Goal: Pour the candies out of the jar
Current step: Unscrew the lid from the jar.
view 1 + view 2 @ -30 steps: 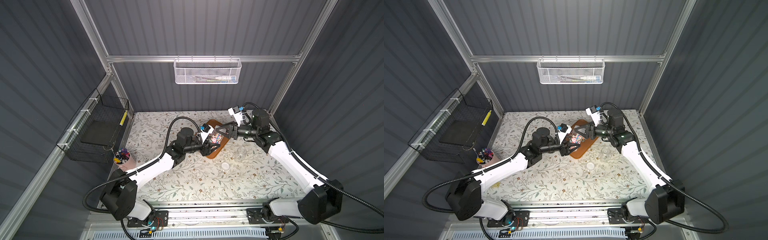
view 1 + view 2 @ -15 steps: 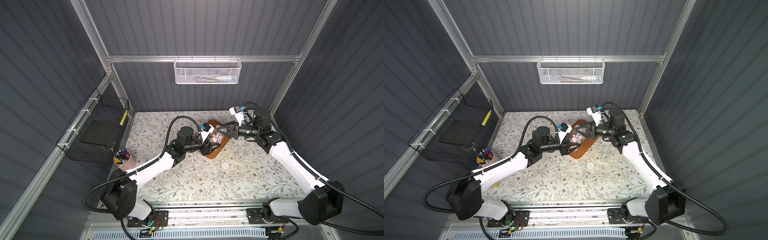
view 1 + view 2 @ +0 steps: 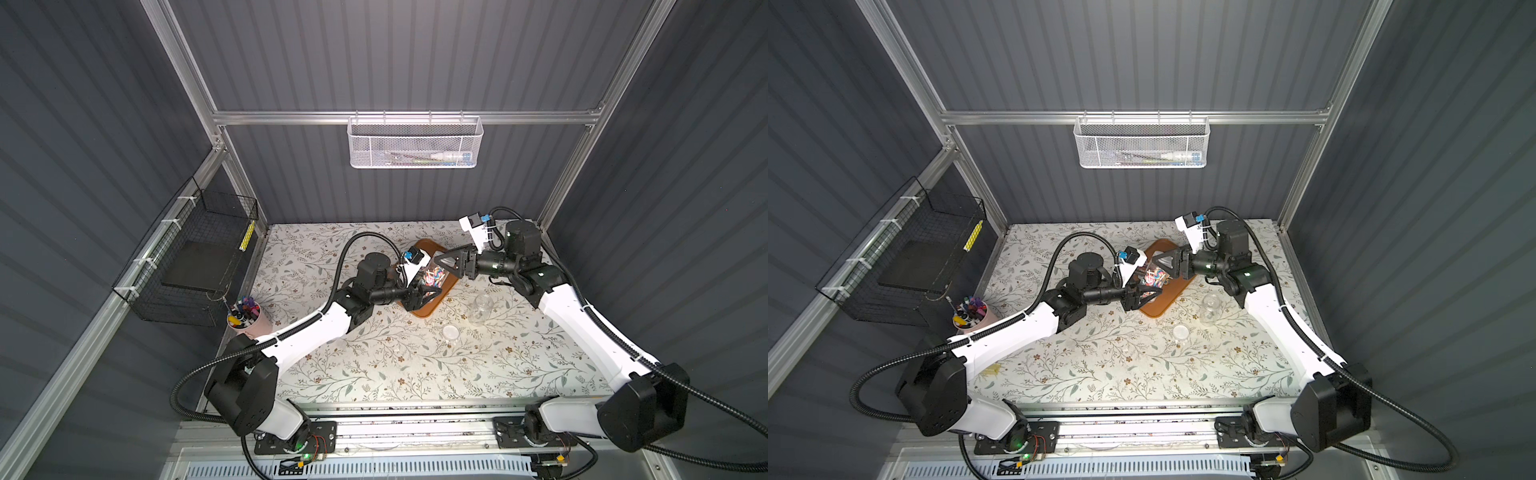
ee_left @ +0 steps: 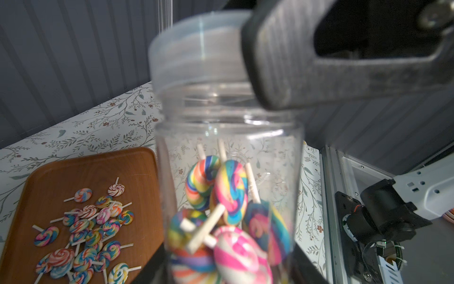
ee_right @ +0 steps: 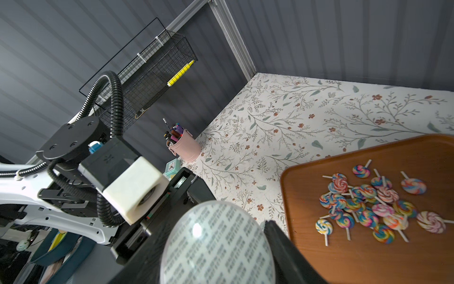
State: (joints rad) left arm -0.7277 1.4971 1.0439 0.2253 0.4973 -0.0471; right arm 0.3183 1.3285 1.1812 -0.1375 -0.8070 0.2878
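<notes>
- Clock directions are read in a top view, with 12 o'clock at the back wall.
- Nearest, at 5 o'clock from the work zone, a loose round translucent cap [image 3: 450,331] and an empty clear jar [image 3: 480,307] rest on the floral-patterned table [image 3: 374,365], apart from both arms.
- The left gripper [image 3: 428,291] reaches toward 2 o'clock. Its jaws are about half open around the base end of the clear plastic candy jar [image 4: 228,137], which is held above the brown wooden tray [image 4: 86,167].
- The candies [image 4: 228,201], swirled multicoloured lollipops on white sticks, are heaped at the gripped end of the jar. A second pile [image 5: 368,206] lies loose on the tray.
- The jar's long axis runs roughly upright, from the base below to the mouth above. The exact tilt cannot be read.
- The translucent screw lid [image 4: 196,49] is still on the mouth end.
- The right gripper [image 3: 445,264] enters from 3 o'clock and points toward 9 o'clock, with its jaws astride the lid. One finger [image 4: 282,61] overlaps the lid's side. Whether the jaws clamp the lid or only straddle it cannot be determined.
- Assessment: the right arm is nearer the lid, and the lid's flat face points up. Lid removal appears to be the pending step.
</notes>
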